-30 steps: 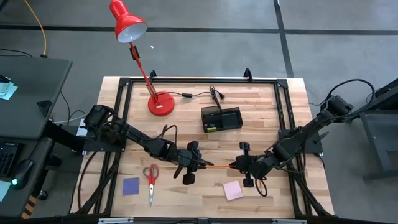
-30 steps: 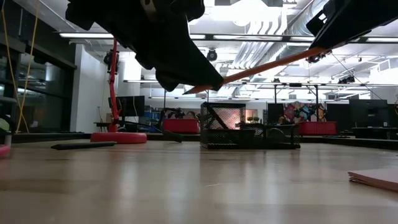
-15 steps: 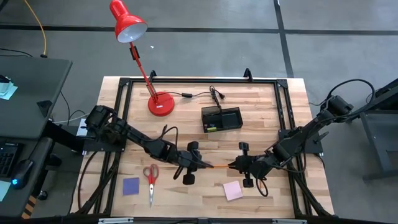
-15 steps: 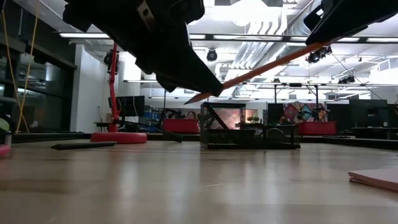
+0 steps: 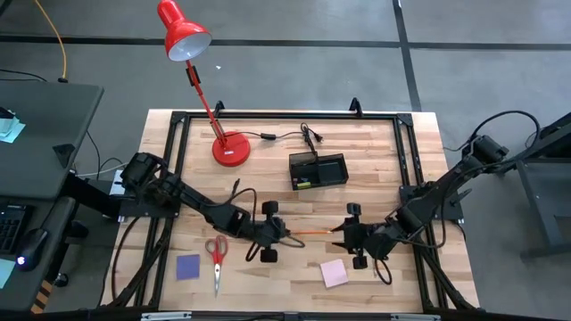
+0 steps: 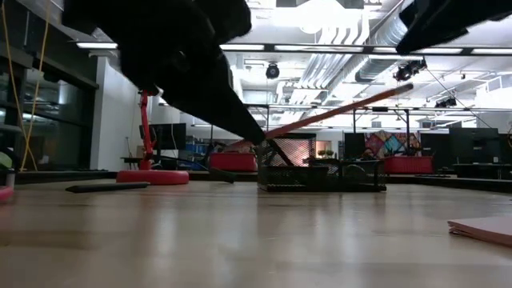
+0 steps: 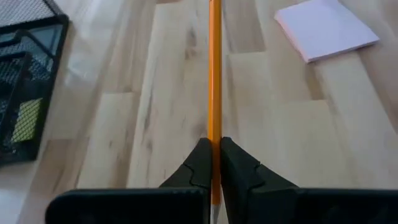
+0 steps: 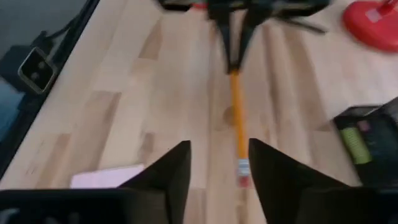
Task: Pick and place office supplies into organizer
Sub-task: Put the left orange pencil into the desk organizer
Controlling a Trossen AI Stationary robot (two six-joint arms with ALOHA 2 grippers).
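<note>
while clamped: left pincer (image 7: 211, 163), pencil (image 7: 214, 74)

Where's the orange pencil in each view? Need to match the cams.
High: pencil mid-table, between both grippers.
Low: slanted across upper centre.
Left wrist: vertical, clamped by left gripper.
Right wrist: centre, between the open right gripper's fingers.
Shared landmark: pink sticky pad.

Pencil (image 7: 214, 74) tip hidden between left claw (image 7: 212, 163) fingers; lamp (image 8: 373, 22) base cropped, blurred
</note>
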